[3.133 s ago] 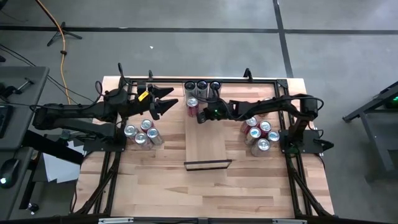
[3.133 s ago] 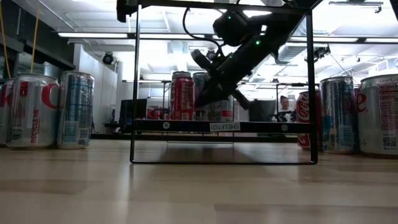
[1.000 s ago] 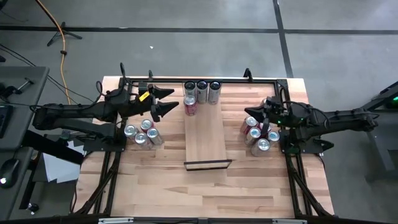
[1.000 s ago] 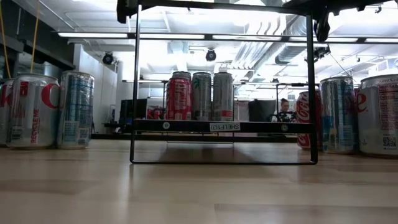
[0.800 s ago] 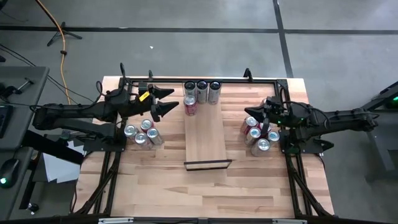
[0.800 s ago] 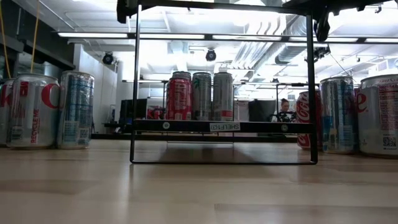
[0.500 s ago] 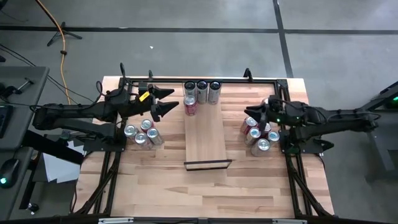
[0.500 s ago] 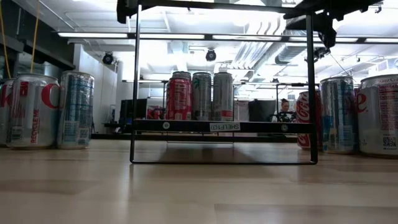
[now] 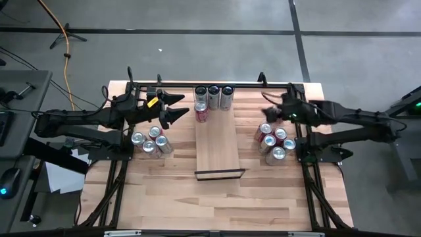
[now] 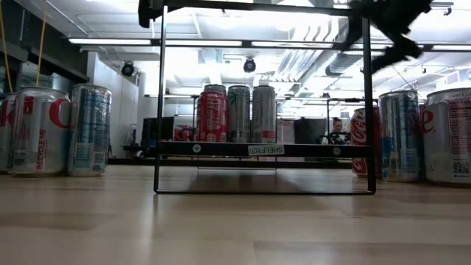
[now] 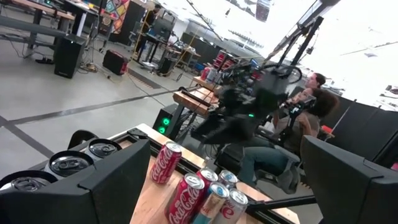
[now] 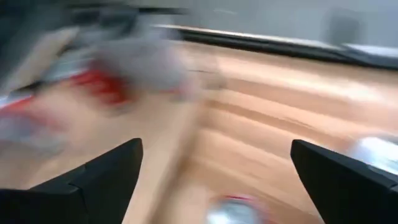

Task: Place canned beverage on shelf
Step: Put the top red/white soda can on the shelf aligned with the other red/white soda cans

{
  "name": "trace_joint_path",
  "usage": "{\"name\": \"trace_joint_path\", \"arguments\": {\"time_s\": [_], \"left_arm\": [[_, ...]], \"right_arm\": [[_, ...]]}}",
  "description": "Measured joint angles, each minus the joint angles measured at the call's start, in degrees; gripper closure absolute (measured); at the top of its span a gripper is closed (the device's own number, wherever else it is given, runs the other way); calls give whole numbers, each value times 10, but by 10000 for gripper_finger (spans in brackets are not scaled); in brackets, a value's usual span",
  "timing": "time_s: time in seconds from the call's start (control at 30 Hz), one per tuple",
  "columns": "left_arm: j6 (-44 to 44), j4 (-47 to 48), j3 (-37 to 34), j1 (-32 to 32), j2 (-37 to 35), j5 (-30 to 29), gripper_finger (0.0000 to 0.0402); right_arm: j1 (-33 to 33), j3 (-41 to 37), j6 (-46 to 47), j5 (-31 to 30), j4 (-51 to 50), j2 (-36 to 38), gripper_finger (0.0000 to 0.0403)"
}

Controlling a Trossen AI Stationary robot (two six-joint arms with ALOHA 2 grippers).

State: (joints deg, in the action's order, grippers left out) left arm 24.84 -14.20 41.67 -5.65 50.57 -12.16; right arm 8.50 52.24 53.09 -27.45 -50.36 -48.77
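Dark fingers of the right gripper (image 9: 268, 116) stand spread wide and empty above the cluster of spare cans (image 9: 273, 141) near the desk's (image 9: 171, 197) right edge, likely lining up to pick another. The left gripper (image 9: 176, 107), fingers also wide and holding nothing, waits over the far-left part of the desk, above its own cluster of cans (image 9: 150, 141). Four cans stand at the far end of the shelf (image 9: 219, 148): a row of three (image 9: 214, 92) at the back edge and a red can (image 9: 202, 111) just in front of them. Half a second ago the right gripper hung lower over its cluster; it has since swung toward the far edge, its wrist view smeared by motion.
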Motion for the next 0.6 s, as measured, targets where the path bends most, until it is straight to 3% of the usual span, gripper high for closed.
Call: {"name": "trace_joint_path", "arguments": {"time_s": [0.2, 0.33, 0.6], "left_arm": [[0, 0, 0, 0, 0, 0, 41], [0, 0, 0, 0, 0, 0, 41], [0, 0, 0, 0, 0, 0, 41]], "right_arm": [[132, 38, 94, -15, -218, -70, 9], [198, 21, 89, 6, -208, -105, 9], [278, -27, 63, 63, -95, -159, 9]]}}
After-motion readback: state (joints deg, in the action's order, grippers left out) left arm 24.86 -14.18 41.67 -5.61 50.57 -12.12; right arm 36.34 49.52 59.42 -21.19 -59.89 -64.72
